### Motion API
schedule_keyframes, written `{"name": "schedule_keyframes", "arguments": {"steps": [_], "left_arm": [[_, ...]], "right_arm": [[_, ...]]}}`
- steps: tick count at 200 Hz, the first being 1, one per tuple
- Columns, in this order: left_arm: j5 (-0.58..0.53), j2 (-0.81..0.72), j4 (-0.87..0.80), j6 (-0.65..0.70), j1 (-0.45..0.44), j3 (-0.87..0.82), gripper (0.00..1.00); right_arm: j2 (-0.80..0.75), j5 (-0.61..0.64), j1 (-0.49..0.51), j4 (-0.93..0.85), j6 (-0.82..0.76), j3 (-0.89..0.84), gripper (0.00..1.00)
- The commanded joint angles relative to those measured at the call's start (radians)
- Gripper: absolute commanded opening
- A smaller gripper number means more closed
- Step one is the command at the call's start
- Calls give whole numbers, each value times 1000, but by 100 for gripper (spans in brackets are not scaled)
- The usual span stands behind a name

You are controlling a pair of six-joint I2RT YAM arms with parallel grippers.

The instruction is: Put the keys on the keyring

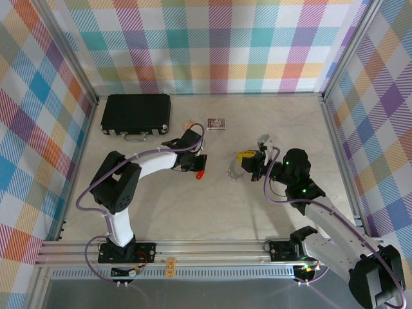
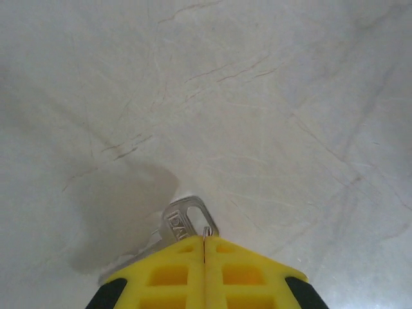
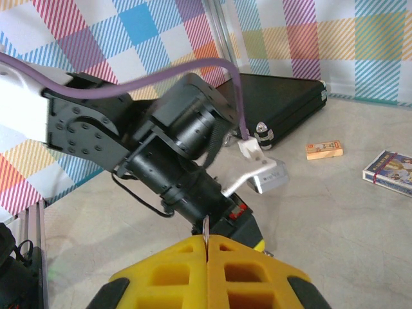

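Observation:
My left gripper (image 1: pixel 198 164) (image 2: pixel 205 239) is shut on the keyring, whose thin wire (image 2: pixel 206 230) pokes out edge-on between the yellow fingers. A silver key (image 2: pixel 182 219) hangs from that wire just above the table. From above, a red piece (image 1: pixel 201 172), apparently the ring's sleeve, shows at this gripper's tip. My right gripper (image 1: pixel 246 162) (image 3: pixel 207 238) is shut on a key. Its thin metal end (image 3: pixel 205 226) sticks up between the fingers, and its grey metal (image 1: pixel 233 168) juts left in the top view. Its head is hidden. The two grippers face each other a short gap apart.
A black case (image 1: pixel 136 114) (image 3: pixel 283 96) lies at the back left. A small tan block (image 1: pixel 188 123) (image 3: pixel 324 150) and a printed card (image 1: pixel 216 123) (image 3: pixel 389 168) sit beside it. Aluminium posts and checked walls enclose the table.

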Motion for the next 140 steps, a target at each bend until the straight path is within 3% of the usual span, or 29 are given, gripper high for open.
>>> {"name": "schedule_keyframes", "arguments": {"steps": [1, 68, 140], "left_arm": [[2, -121, 63, 39, -12, -43, 0], [108, -347, 204, 205, -12, -202, 0], [260, -513, 486, 355, -13, -396, 0]], "right_arm": [[-6, -2, 4, 39, 13, -18, 0], [-14, 3, 4, 42, 16, -22, 0], [-13, 6, 4, 46, 18, -22, 0]]}}
